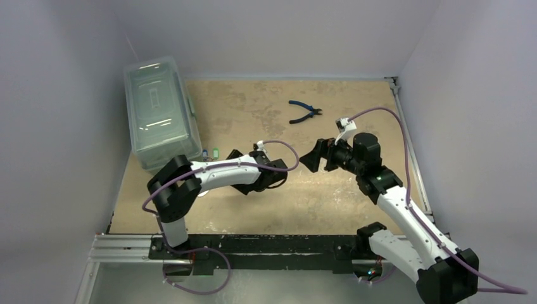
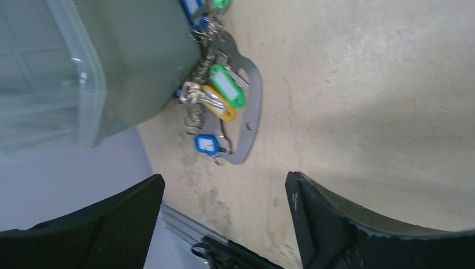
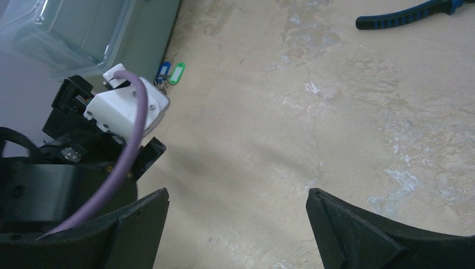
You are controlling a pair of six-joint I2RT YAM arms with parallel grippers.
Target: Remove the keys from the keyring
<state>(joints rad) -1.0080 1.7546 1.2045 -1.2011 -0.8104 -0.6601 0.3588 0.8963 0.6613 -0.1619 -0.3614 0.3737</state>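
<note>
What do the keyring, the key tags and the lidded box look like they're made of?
Keyring: flat matte grey band, probably metal, possibly plastic. Key tags: glossy coloured plastic with white label windows. Keys: shiny silver, likely metal. Lidded box: translucent plastic; highlights along its edges.

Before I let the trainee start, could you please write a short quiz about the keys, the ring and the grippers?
1. True or false: the left gripper holds the keyring.
2. What lies closest to the keyring? A the pliers; B the plastic box; C the right gripper.
3. Fill in: the keys carry green, blue and ____ tags.
Key: 1 false, the left gripper is open and empty; 2 B; 3 yellow.
</note>
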